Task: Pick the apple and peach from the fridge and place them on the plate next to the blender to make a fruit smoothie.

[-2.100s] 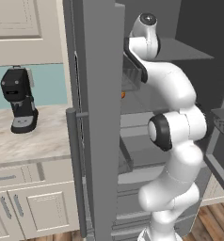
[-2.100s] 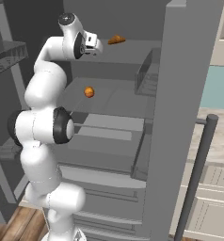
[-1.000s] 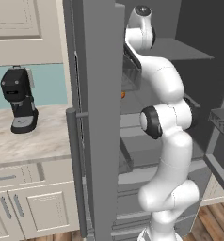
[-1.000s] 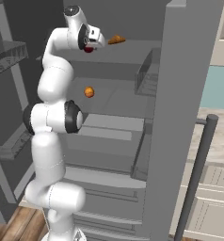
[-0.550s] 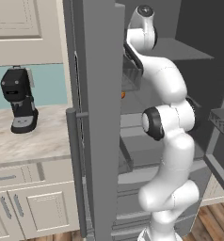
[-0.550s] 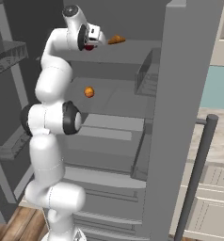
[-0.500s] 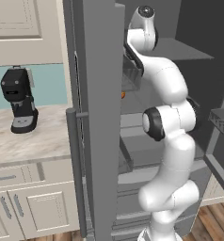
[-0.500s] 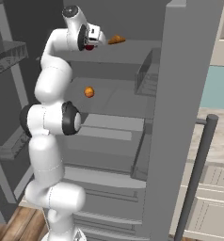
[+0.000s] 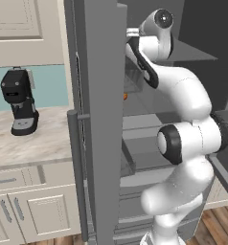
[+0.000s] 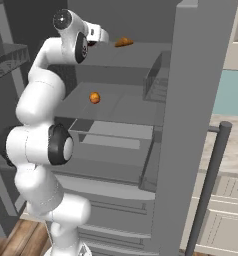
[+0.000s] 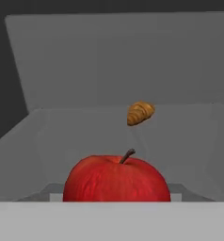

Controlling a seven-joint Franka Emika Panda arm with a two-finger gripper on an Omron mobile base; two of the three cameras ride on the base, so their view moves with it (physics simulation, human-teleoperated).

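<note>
One small round bright red apple (image 11: 116,180) sits right at the two-finger gripper (image 10: 102,36), which is closed around it at the front edge of the tall grey fridge's (image 10: 201,100) top shelf (stem up). Farther back lies an oblong orange-brown lump (image 11: 140,113); the round orange peach (image 10: 94,97) rests one shelf lower, directly beneath.
</note>
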